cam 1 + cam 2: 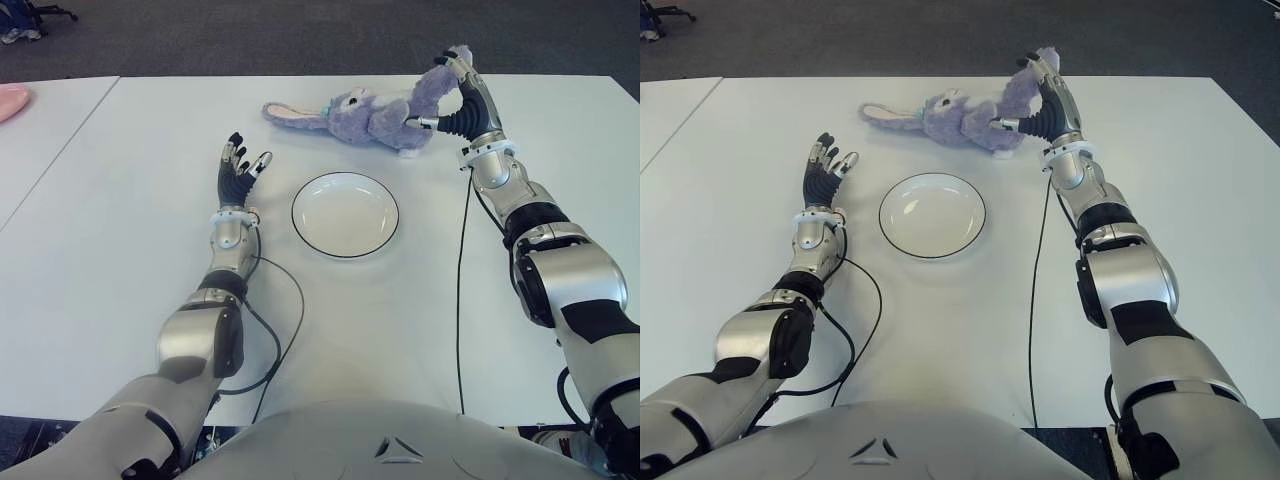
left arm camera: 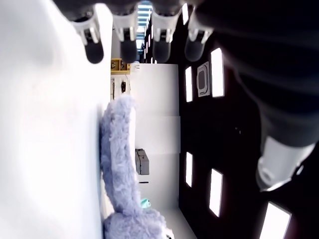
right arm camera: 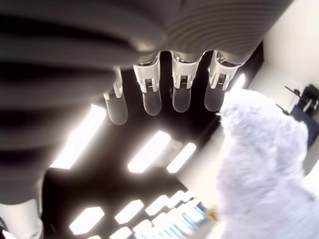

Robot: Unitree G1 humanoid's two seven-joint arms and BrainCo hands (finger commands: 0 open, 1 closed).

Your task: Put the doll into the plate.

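Right hand [image 1: 452, 95] is up at the far side of the surface [image 1: 120, 300], right against the rear end of the purple bunny doll [image 1: 365, 112]. Thumb looks tucked under the body and the fingers [image 3: 182, 92] are stretched out past the fur, so I'd say it's cupping the doll rather than properly clamped on it, probably letting go of it. The doll lies on its side, ears pointing toward the robot's left, just beyond the white plate [image 1: 345, 214] and not in it yet. Left hand [image 1: 240, 170] shows left of the plate, fingers spread, holding nothing. Nothing sits between doll and plate, only the right arm's black cable [image 1: 462, 300] running alongside. Something pink [image 1: 12, 100] is way off at the far left.
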